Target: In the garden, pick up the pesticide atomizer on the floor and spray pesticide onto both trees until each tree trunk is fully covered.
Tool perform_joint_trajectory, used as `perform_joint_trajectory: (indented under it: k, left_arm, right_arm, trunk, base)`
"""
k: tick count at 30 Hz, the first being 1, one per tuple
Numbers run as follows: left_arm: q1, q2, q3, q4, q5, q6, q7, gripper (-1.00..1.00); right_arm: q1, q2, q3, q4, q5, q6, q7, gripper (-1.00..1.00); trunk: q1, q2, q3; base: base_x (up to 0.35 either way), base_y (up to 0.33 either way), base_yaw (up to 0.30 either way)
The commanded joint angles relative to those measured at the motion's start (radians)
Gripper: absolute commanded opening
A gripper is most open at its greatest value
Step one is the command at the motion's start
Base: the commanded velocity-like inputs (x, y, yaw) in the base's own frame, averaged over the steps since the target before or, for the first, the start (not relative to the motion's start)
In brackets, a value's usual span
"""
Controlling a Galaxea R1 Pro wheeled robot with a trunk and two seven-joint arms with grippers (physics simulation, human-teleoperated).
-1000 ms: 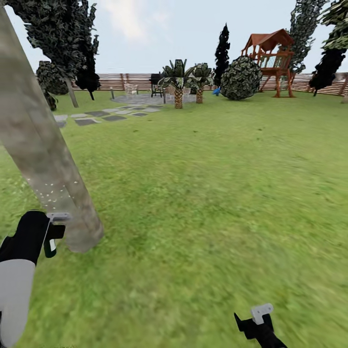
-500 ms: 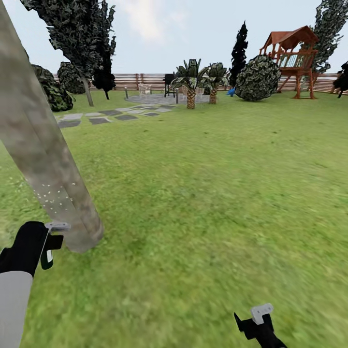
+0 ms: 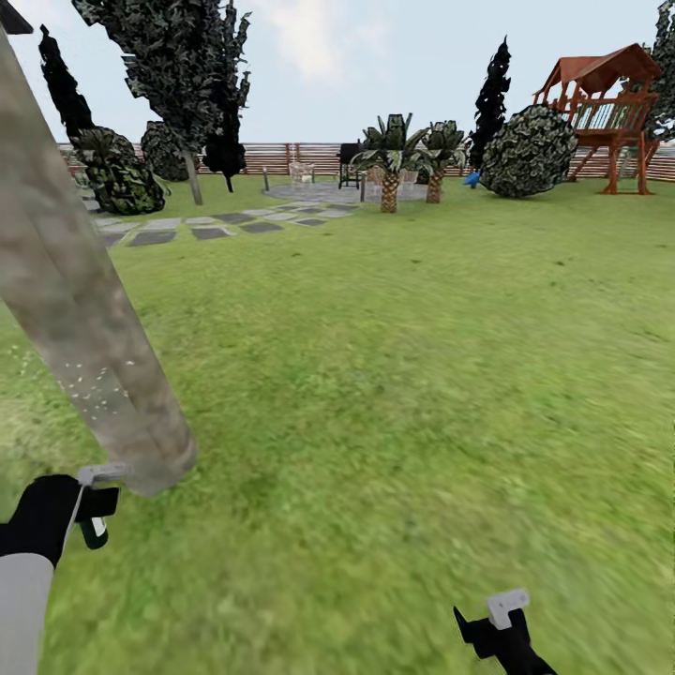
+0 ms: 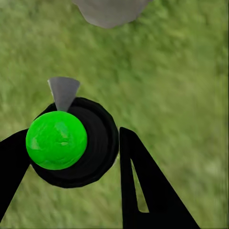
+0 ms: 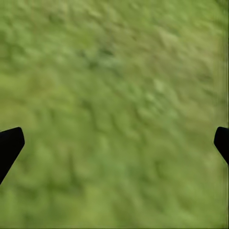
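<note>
Clamped in the left gripper (image 4: 71,157): small dark pesticide atomizer with green spot (image 4: 56,140), grey nozzle toward the mottled grey-brown tree trunk (image 3: 84,328) just beside it; right gripper (image 5: 114,143) spread open over grass.

Green grass floor (image 3: 403,375), tree trunk (image 3: 84,337) rooted, grey stepping stones (image 3: 211,228)

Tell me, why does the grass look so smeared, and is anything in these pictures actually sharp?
Head view: the grass is a soft, blurred texture with no cast shadows under flat light; the fence looks crisper. Left wrist view: the atomizer in the left tool is sharp against blurry lawn. Right wrist view: smeared green between the right tool fingertips.
</note>
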Motion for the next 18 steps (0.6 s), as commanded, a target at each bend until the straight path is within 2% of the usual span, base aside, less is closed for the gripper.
perform_joint_trajectory:
  k: [1,5,12,14,16,18]
  left_arm:
    - [-0.001,0.0,0.005,0.005,-0.016,-0.009,-0.009,-1.0]
    - [-0.001,0.008,0.009,0.008,-0.016,-0.017,-0.009,-1.0]
    - [-0.001,0.0,0.001,0.017,-0.016,-0.023,-0.007,-1.0]
    - [-0.001,-0.002,-0.001,0.019,-0.016,-0.023,0.026,-1.0]
    - [-0.001,-0.008,-0.001,0.02,-0.009,-0.023,0.099,-1.0]
    - [-0.001,-0.021,0.0,0.02,-0.006,-0.023,0.123,-1.0]
  right_arm:
    - [-0.001,0.001,-0.008,0.001,0.005,-0.003,0.008,1.0]
    - [-0.001,0.001,-0.008,0.001,0.005,-0.003,0.008,1.0]
    - [-0.001,0.001,-0.008,0.001,0.005,-0.003,0.007,1.0]
    - [-0.001,0.001,-0.008,0.001,0.005,-0.003,0.007,1.0]
    - [-0.001,0.001,-0.008,0.001,0.005,-0.003,0.007,1.0]
    - [-0.001,0.001,-0.008,0.001,0.005,-0.003,0.007,1.0]
  trunk:
    - [0.0,0.0,-0.001]
    - [0.0,0.0,-0.001]
    - [0.0,0.0,-0.001]
    - [0.0,0.0,-0.001]
    - [0.0,0.0,-0.001]
    - [0.0,0.0,-0.001]
  base:
    - [0.147,-0.253,0.0]
    - [0.147,-0.254,0.088]
    - [0.158,-0.25,0.273]
    - [0.201,-0.229,0.277]
    - [0.203,-0.223,0.278]
    - [0.202,-0.171,0.278]
